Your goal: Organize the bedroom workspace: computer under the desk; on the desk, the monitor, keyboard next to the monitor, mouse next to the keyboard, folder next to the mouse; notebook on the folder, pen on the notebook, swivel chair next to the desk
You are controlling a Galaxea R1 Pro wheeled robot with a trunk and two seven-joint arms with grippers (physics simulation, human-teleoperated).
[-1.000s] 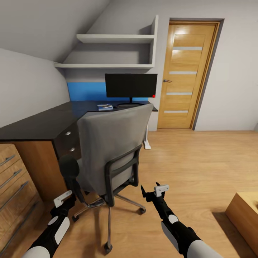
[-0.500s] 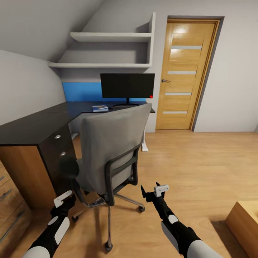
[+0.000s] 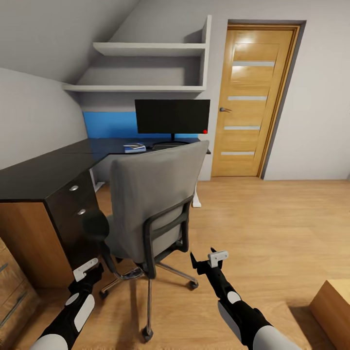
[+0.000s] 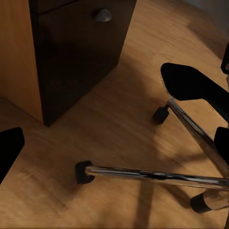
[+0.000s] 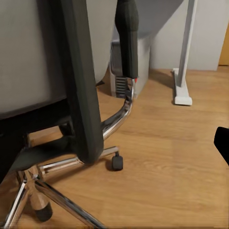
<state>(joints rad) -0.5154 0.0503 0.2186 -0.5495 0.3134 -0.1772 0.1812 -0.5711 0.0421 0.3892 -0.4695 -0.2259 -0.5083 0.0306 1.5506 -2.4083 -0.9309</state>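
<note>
Grey swivel chair (image 3: 155,204) x1, monitor (image 3: 172,116) x1 on desk (image 3: 43,170); both claws' state unclear, maybe open.

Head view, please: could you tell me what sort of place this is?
Probably a home study corner under a sloped ceiling. A monitor stands on an L-shaped black desk, a grey swivel chair sits on the wood floor before it, and a wooden door is in the far wall.
</note>
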